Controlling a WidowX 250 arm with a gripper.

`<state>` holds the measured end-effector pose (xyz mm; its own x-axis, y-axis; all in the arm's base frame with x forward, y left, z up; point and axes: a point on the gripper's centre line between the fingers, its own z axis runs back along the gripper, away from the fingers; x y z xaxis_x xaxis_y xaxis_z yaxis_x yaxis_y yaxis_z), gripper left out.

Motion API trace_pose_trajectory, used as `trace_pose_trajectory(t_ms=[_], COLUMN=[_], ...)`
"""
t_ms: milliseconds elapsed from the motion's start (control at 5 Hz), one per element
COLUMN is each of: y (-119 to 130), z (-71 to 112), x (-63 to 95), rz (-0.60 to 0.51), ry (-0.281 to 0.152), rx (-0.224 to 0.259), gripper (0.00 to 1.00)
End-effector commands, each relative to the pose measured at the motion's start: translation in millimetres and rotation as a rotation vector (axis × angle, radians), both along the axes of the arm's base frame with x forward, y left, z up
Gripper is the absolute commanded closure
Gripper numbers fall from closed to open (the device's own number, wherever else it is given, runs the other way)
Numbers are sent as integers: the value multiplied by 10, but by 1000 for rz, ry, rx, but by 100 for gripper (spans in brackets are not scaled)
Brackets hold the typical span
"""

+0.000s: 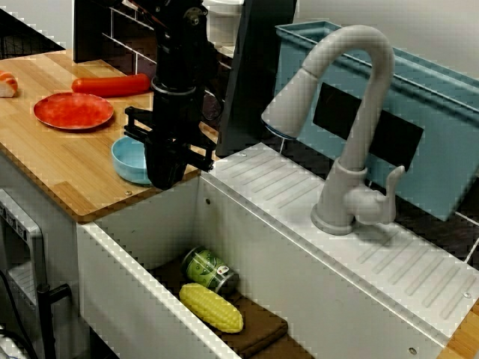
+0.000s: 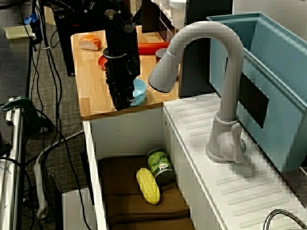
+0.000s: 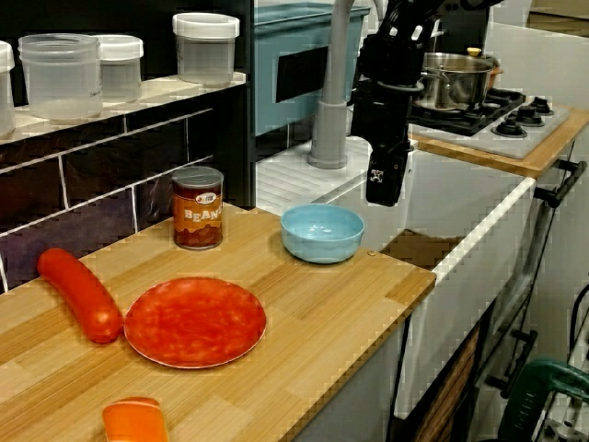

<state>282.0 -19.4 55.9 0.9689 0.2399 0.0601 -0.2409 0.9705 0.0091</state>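
Right at the sink-side edge of the wooden counter (image 3: pixel 313 313), hanging tip-down: black gripper (image 3: pixel 385 189), jaws closed. Just beside it, not touching, round light-blue bowl (image 3: pixel 322 232) near the counter corner; open room over the white sink basin (image 1: pixel 127 284) below.

Black gripper (image 1: pixel 165 178). Pale blue bowl (image 1: pixel 129 161). Mottled red plate (image 1: pixel 73 111) and plain red sausage (image 1: pixel 112 84) on a light wood-grain counter (image 1: pixel 67 161). White sink (image 1: pixel 247 247) holding a brown mat (image 1: pixel 258 329), a yellow corn cob (image 1: pixel 211 307) with rowed kernels, and a green-labelled can (image 1: pixel 210 270). Grey faucet (image 1: pixel 342 196). Teal bin (image 1: pixel 449 164). Beans can (image 3: pixel 198 208) with a red-brown label and orange lettering.
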Motion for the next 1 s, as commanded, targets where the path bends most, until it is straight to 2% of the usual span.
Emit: trace_pose_trajectory(t_ms=[0, 800], y=[-53, -129], z=[-17, -310], x=[108, 108], rz=[10, 1], ry=[-30, 39], rx=[-27, -39], gripper=[100, 100])
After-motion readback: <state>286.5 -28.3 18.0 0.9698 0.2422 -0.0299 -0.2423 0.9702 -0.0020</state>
